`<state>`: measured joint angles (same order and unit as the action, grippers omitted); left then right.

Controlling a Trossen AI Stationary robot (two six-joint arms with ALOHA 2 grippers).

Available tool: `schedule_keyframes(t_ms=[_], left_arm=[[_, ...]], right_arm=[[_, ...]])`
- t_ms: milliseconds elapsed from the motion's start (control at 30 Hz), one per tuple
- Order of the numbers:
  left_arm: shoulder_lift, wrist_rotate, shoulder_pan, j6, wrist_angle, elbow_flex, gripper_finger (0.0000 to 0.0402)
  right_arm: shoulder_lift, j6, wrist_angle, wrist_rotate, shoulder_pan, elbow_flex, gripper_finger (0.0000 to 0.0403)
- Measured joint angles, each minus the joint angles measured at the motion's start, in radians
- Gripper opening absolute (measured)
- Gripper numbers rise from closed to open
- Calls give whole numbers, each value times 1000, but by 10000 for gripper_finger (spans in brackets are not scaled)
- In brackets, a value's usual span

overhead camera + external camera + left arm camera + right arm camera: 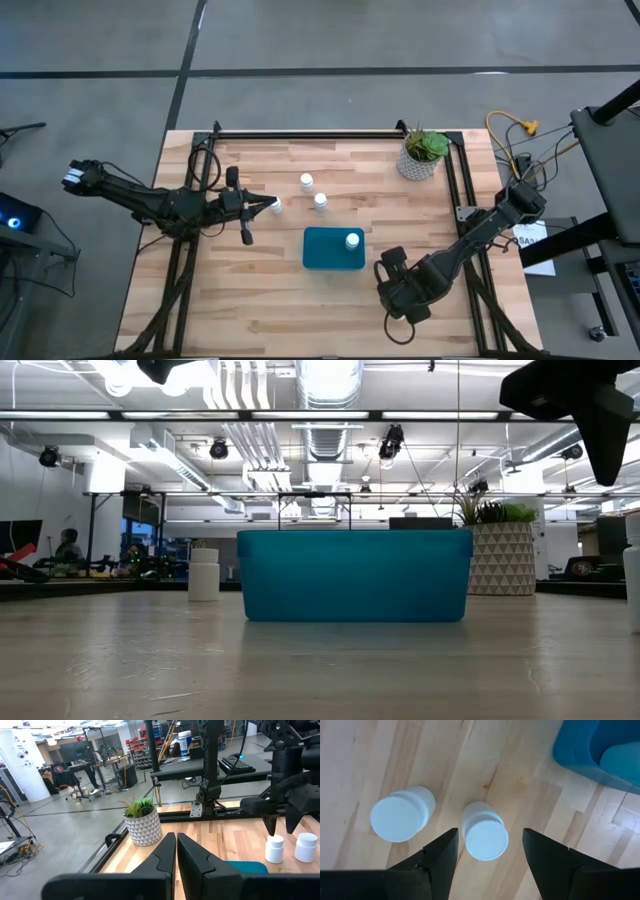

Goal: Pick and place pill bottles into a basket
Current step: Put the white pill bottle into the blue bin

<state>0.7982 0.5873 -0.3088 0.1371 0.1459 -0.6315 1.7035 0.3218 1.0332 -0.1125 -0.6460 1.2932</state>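
Observation:
The teal basket (333, 250) sits mid-table with one white pill bottle (352, 240) standing in its far right corner. My right gripper (490, 834) hangs open, pointing down, to the basket's right. One bottle (485, 834) stands on the table below the gap between its fingers, and a second bottle (401, 814) stands beside it. The left wrist view shows the fingertips above both caps. Two bottles (306, 182) (320, 201) stand beyond the basket, and another (277, 205) at the tip of my left gripper (266, 206). That gripper is shut, level and empty (176, 845).
A white patterned plant pot (423, 160) stands at the far right corner. Black rails (310, 133) run along the far edge and both sides of the wooden table. Bare wood lies in front of the basket, toward the near edge.

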Motion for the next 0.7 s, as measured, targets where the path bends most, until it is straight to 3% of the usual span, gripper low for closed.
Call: schedule_keyframes(t_ms=[700], left_arm=[[0,0,0,0,0,0,0]], right_arm=[[0,0,-57,-2,0,-67,215]])
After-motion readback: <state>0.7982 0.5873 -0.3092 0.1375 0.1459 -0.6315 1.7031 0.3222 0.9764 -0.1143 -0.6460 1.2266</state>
